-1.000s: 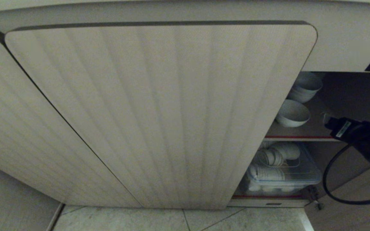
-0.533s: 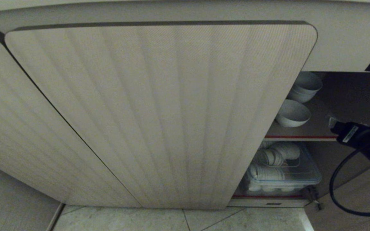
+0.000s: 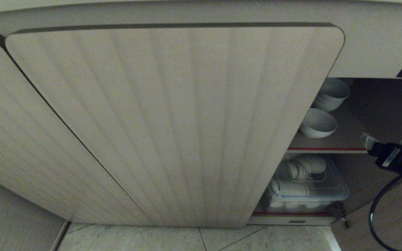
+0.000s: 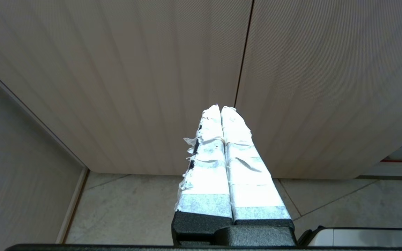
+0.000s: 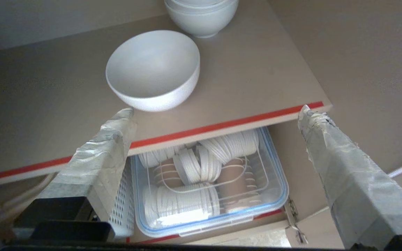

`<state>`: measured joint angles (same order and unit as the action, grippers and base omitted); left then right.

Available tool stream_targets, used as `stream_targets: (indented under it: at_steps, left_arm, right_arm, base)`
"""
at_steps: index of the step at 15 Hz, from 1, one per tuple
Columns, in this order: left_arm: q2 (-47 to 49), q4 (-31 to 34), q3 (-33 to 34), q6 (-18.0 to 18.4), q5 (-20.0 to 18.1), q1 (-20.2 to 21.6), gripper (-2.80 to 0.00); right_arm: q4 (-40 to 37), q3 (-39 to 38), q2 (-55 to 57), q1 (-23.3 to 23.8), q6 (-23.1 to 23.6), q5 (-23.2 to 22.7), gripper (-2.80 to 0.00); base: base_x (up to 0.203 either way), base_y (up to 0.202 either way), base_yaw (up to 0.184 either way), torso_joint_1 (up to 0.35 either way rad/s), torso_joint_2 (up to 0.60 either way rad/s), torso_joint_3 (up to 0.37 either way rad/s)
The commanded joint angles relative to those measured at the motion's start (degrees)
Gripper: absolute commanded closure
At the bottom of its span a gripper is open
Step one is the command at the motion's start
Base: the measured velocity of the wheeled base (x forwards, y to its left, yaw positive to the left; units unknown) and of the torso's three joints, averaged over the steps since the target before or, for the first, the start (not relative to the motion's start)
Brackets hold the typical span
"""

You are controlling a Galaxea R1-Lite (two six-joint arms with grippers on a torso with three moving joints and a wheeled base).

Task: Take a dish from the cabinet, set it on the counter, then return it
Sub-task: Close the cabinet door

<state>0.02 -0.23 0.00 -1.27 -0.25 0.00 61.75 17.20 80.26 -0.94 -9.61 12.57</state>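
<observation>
The dish is a small white bowl standing upright on the upper shelf of the open cabinet; in the right wrist view the dish shows whole and empty. My right gripper is open with nothing between its fingers, its tips at the shelf's red front edge, short of the dish. In the head view the right gripper reaches in from the right edge. My left gripper is shut, empty, facing the closed ribbed doors. The counter is out of view.
A stack of white bowls stands behind the dish. Below the shelf, a clear box holds sleeves of paper cups beside a white perforated basket. A black cable hangs from my right arm. Tiled floor lies below.
My right gripper has drawn back toward the right and a little lower in the head view, away from the shelf. The dish stays where it was.
</observation>
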Motion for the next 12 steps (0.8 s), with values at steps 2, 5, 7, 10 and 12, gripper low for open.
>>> stream_targets:
  at_steps: [2, 5, 7, 10, 12]
  left_arm:
    - [-0.02, -0.04, 0.0, -0.05, -0.01, 0.0, 0.0]
    - [-0.02, -0.04, 0.0, -0.05, -0.01, 0.0, 0.0]
    - [-0.02, -0.04, 0.0, -0.05, -0.01, 0.0, 0.0]
    - [-0.02, -0.04, 0.0, -0.05, -0.01, 0.0, 0.0]
    - [-0.02, -0.04, 0.0, -0.05, -0.01, 0.0, 0.0]
  right_arm:
    - [-0.2, -2.2, -3.69, -0.08, -0.08, 0.09, -2.8]
    - [-0.22, -3.02, -5.0, -0.03, -0.06, -1.44, -2.8]
    - [-0.38, -3.23, -5.81, -0.03, 0.03, -2.55, -2.8]
    - [-0.49, -3.44, -5.82, -0.03, 0.12, -2.55, -2.8]
    - [-0.4, -4.02, -5.99, -0.03, -0.06, -2.55, 0.0]
  base:
    - [0.0, 0.0, 0.0, 0.0, 0.0, 0.0]
    - [0.0, 0.0, 0.0, 0.0, 0.0, 0.0]
    - [0.0, 0.0, 0.0, 0.0, 0.0, 0.0]
    - [0.0, 0.0, 0.0, 0.0, 0.0, 0.0]
    - [0.0, 0.0, 0.0, 0.0, 0.0, 0.0]
